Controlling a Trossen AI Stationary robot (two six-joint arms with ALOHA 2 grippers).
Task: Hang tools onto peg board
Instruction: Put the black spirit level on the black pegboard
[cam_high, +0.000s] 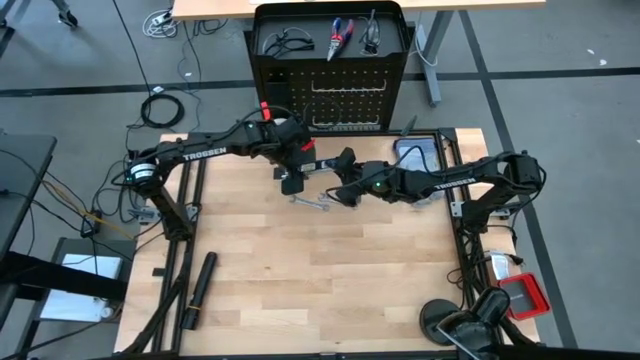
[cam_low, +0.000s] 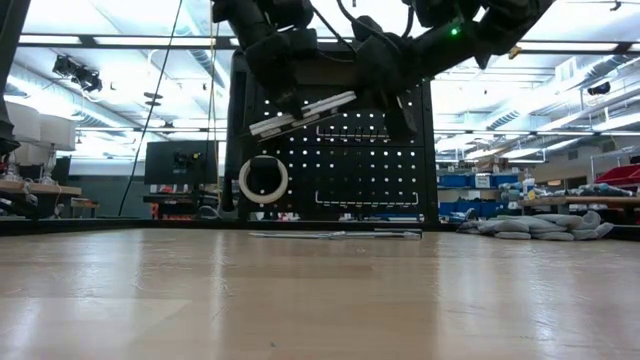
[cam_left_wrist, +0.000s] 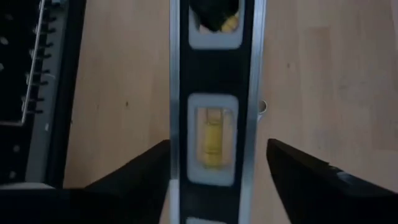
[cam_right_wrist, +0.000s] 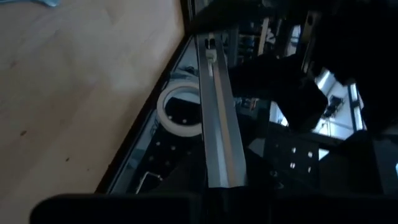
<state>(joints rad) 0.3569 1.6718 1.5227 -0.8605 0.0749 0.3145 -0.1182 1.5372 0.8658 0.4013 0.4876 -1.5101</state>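
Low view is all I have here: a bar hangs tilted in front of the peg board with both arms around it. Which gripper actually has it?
Observer: The right gripper. In its wrist view the level runs straight out from between its fingers.
Operator: And the left one?
Observer: The left gripper is open. Its wrist view shows its fingers standing on either side of the level, with bare table showing between one finger and the bar.
Operator: Anything on top of the board that I can't see?
Observer: Yes. The high view shows red-and-blue pliers lying on the top shelf of the peg board, with black glasses beside them.
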